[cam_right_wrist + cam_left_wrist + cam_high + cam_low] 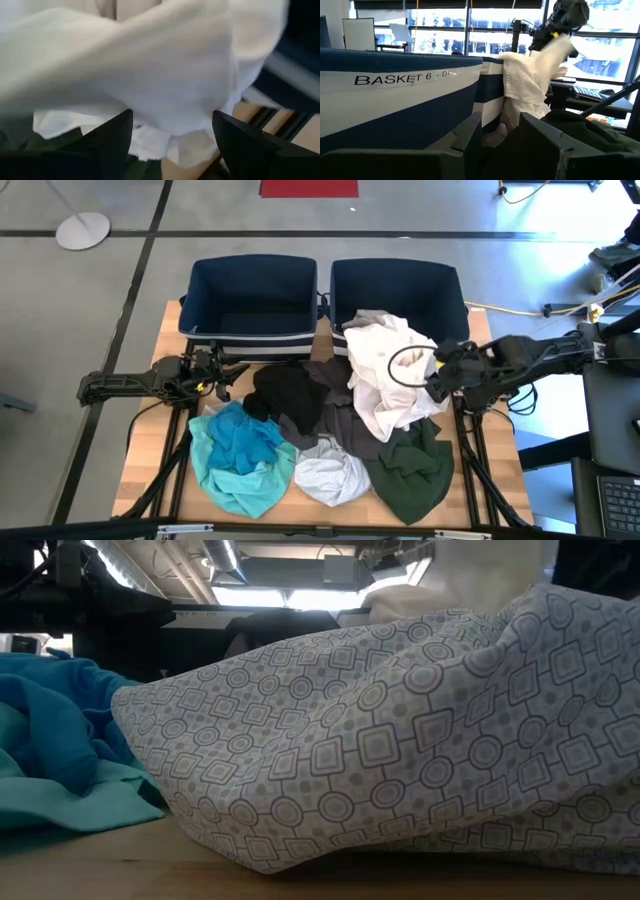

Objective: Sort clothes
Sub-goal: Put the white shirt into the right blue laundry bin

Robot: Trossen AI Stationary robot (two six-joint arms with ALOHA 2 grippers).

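Observation:
A white garment lies with its far part over the right navy bin's front rim and its lower part on the pile. My right gripper is at the garment's right side, raised, fingers spread wide. In the left wrist view the white cloth rises to that gripper. My left gripper is open and empty in front of the left bin, beside a black garment. Turquoise, pale patterned, dark grey and dark green garments lie on the table. My right gripper has its fingers apart with a raised fold of the white garment right in front of them. The cloth reaches up to the gripper from the pile and hangs slack below it. I cannot tell whether it rests on a finger.
Two navy bins with white stripes stand side by side at the table's far edge, the left one and the right one. The patterned garment and the turquoise one fill the low view. Bare wood shows at the table's left.

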